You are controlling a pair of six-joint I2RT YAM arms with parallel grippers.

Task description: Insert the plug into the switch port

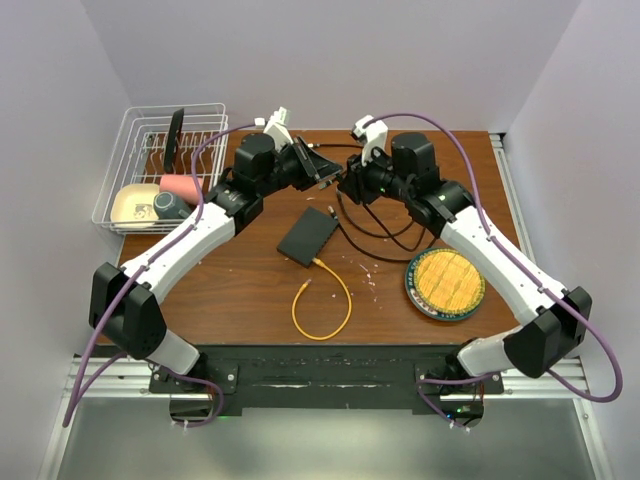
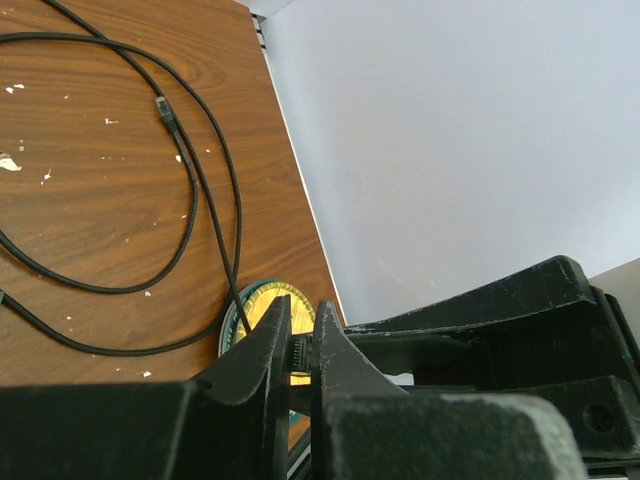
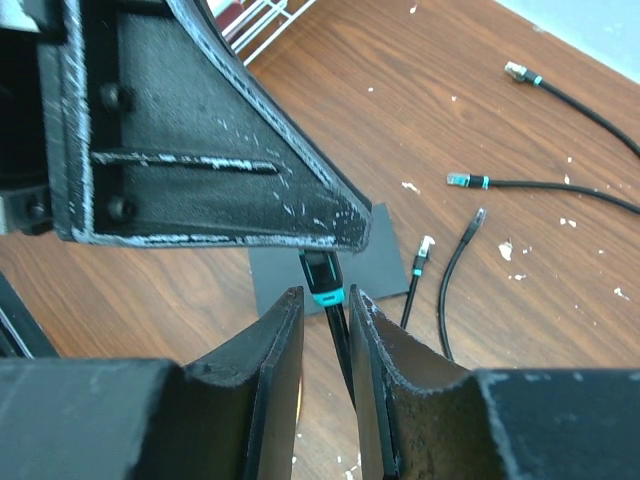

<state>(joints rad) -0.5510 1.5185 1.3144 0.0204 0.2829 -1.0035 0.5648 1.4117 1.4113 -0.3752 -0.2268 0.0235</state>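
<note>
Right wrist view: likely handover. Left pincer (image 2: 300, 338) pinches plug (image 3: 322, 280); right pincer (image 3: 327, 298), narrowly spread, straddles cable (image 3: 338, 345) just below. Next: clamp firmly.

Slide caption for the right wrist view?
The left gripper holds a teal-banded plug while the right gripper straddles its black cable, the switch lying behind.

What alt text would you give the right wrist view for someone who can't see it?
The right end effector, fingers narrowly parted, flanks a black cable just below its teal-banded plug, which hangs from the tip of the left end effector. Behind lie the flat black switch and several loose black cables on a brown wooden table.
</note>
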